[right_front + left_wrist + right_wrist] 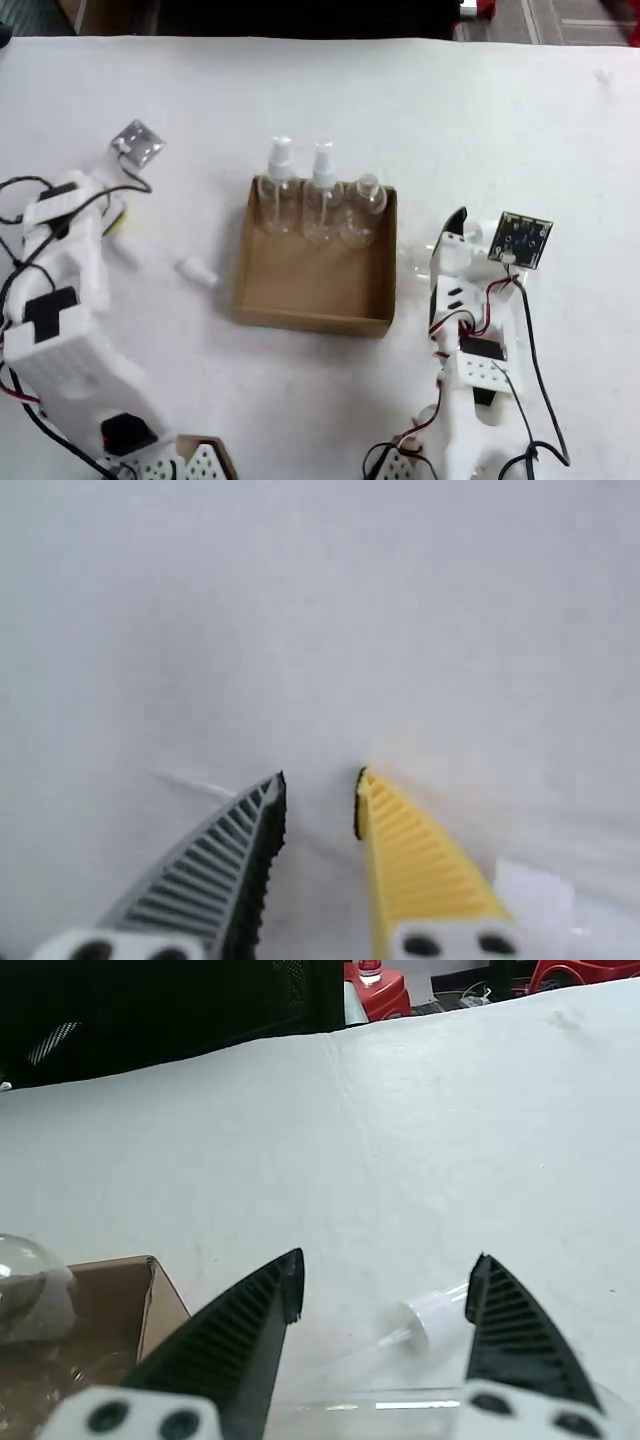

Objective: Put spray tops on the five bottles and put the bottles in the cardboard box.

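The cardboard box [312,285] sits mid-table. Along its far wall stand two clear bottles with white spray tops [281,190] [322,190] and a third bottle [365,208] without a top. My right gripper [447,250] [388,1265] is just right of the box and stands open. A loose spray top [428,1312] with its thin tube lies between the fingers, and a clear bottle [400,1402] lies on its side nearer the gripper's base. My left gripper [115,225] [320,775] is low over the cloth left of the box, narrowly open with nothing between its fingers.
A white spray top [196,271] lies on the cloth between the left arm and the box, with another white piece [127,250] close to the left gripper. The table's far edge meets a dark floor [150,1010]. The cardboard box's front half is bare.
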Available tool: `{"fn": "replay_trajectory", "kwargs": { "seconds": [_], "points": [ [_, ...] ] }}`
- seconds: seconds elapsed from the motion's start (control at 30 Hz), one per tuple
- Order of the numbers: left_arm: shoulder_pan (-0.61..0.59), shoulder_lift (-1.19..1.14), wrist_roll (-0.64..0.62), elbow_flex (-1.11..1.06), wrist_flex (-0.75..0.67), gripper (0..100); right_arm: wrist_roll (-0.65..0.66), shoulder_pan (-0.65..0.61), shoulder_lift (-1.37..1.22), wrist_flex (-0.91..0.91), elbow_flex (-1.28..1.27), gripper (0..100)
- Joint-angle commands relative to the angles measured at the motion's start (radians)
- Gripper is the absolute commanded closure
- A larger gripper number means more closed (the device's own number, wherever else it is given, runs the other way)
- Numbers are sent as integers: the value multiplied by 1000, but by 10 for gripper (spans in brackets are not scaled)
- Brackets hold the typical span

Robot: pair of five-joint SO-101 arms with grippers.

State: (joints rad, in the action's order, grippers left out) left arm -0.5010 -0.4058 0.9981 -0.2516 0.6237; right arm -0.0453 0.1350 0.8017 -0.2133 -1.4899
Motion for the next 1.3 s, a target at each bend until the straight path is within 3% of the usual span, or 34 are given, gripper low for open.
{"fn": "replay_trajectory", "kwargs": {
  "seconds": [0.0, 0.37, 0.5, 0.6, 0.7, 0.87, 0.97, 1.27],
  "points": [
    [-84, 62, 84, -2, 132, 884, 17, 2, 18, -28, 8, 762],
    [-200, 197, 310, -3, 549, 884, 17, 2, 18, -28, 8, 762],
    [-173, 309, 301, 2, 591, 884, 17, 2, 18, -28, 8, 762],
    [-133, 435, 206, -5, 606, 884, 17, 2, 18, -28, 8, 762],
    [-74, 587, 170, -5, 735, 879, 17, 2, 18, -27, 8, 762],
    [54, 780, 425, -66, 1037, 810, 17, 2, 18, -27, 8, 762],
    [88, 831, 431, -170, 979, 778, 17, 2, 18, -27, 8, 762],
    [82, 832, 442, -502, 572, 774, 17, 2, 18, -25, 8, 762]
  ]
}}
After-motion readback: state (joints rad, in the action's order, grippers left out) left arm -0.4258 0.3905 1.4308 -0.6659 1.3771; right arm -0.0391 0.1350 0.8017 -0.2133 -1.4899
